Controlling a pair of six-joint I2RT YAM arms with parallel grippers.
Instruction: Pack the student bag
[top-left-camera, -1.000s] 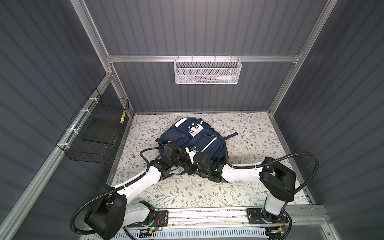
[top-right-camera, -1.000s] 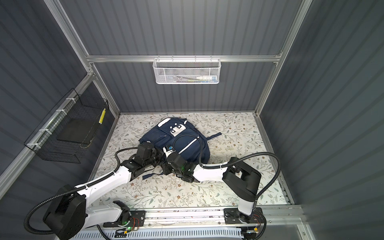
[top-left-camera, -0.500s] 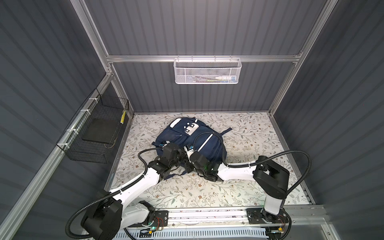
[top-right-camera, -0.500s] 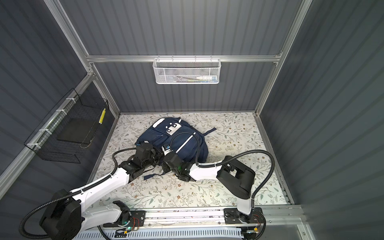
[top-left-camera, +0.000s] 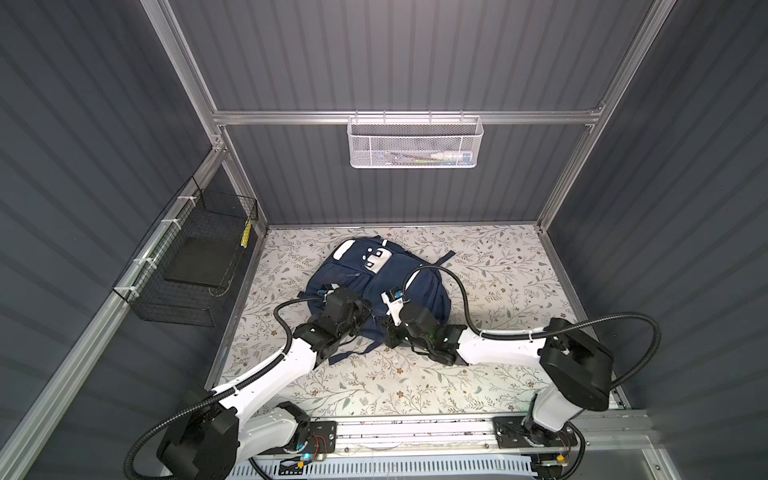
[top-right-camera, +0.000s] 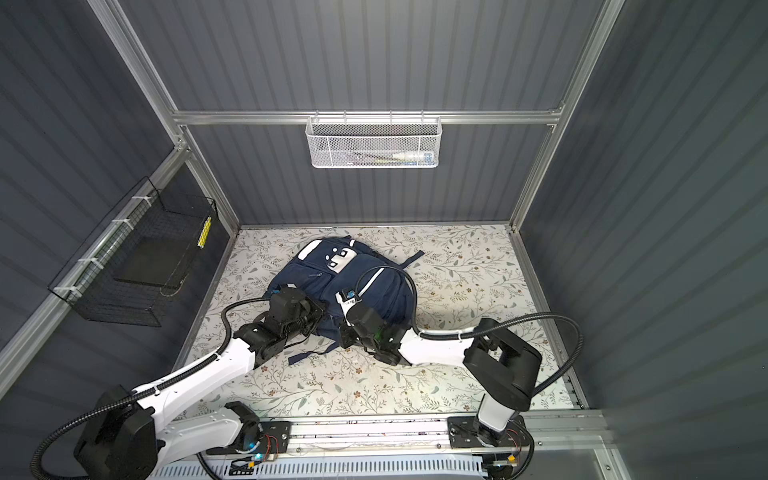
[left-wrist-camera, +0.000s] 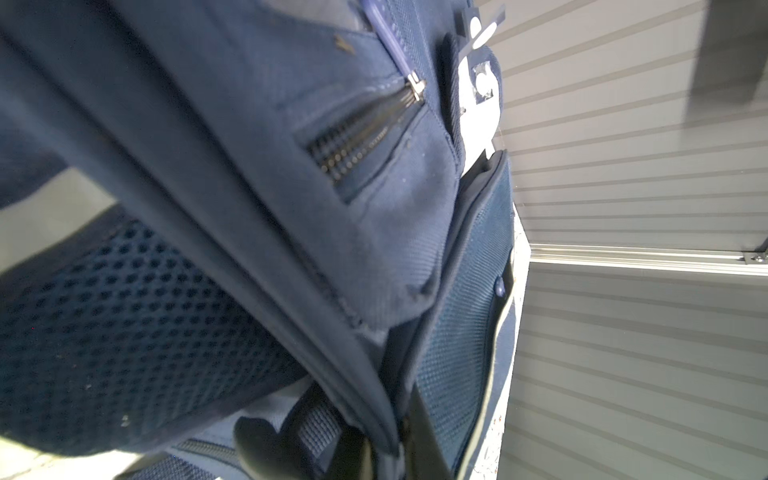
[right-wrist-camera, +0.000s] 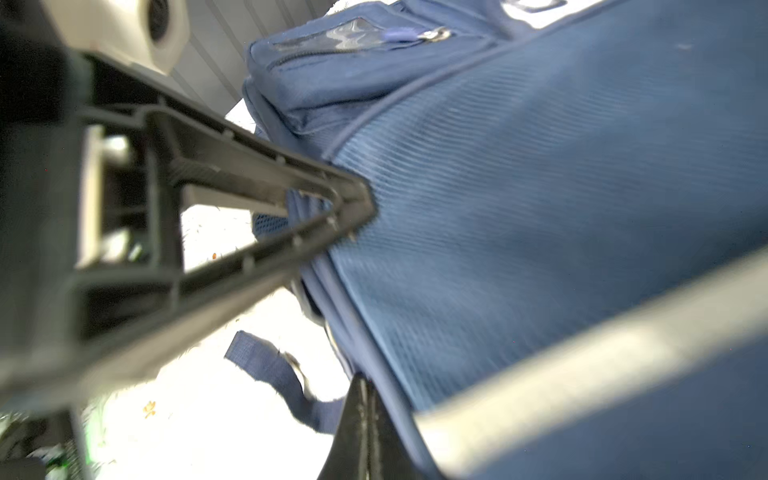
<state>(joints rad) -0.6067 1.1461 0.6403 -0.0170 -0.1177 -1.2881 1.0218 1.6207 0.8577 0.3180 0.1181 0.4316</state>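
The student bag (top-left-camera: 415, 286) is laid on the worktop (top-left-camera: 498, 374) toward its far edge, pinched by the left fingers (right-wrist-camera: 353, 195); the right fingers (right-wrist-camera: 361, 415) are shut, perhaps on nothing, so slippage is risked.

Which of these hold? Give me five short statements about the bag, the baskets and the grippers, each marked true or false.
1. The student bag lies on the floral table. True.
2. The white mesh basket hangs on the left wall. False: it hangs from the back rail; the black wire basket is the one on the left wall.
3. The right gripper stands wide open. False: it is shut, right beside the bag's edge.
4. The left gripper is closed on the bag's fabric. True.
5. The bag stands upright against the back wall. False: it lies down, clear of the wall.
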